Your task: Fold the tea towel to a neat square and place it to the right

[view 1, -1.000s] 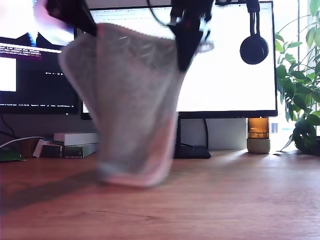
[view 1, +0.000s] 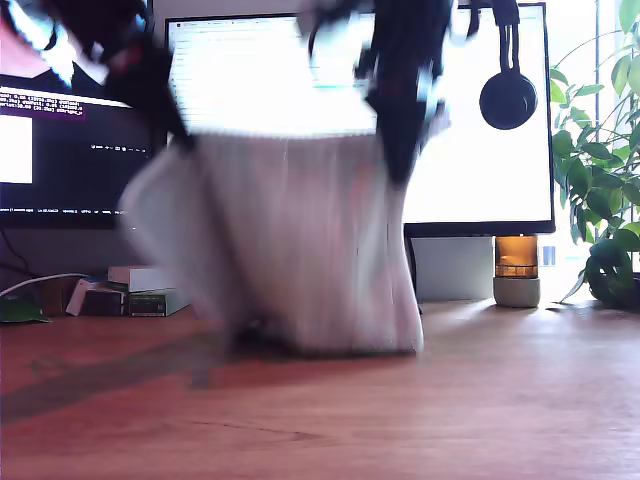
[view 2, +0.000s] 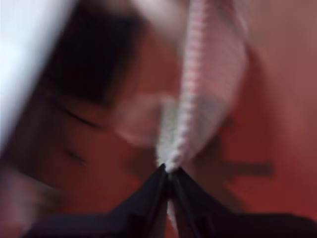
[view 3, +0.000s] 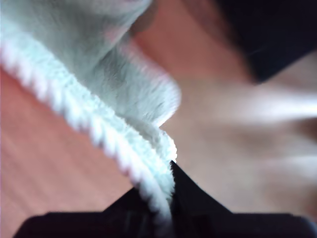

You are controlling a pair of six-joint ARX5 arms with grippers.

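You could see my first gripper (view 2: 168,171) with its jaws pinched shut on the corded hem of the tea towel (view 1: 300,240), and my second gripper (view 3: 171,166) clamped on another stretch of hem. The towel hung blurred before the monitor (view 1: 480,120), its lower edge reaching the table (view 1: 470,420).

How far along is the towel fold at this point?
Done: my first gripper and my second gripper are each shut on the hem of the towel. In hand: it hangs spread between them, lower edge about at the desk. Left: every fold and the placing.
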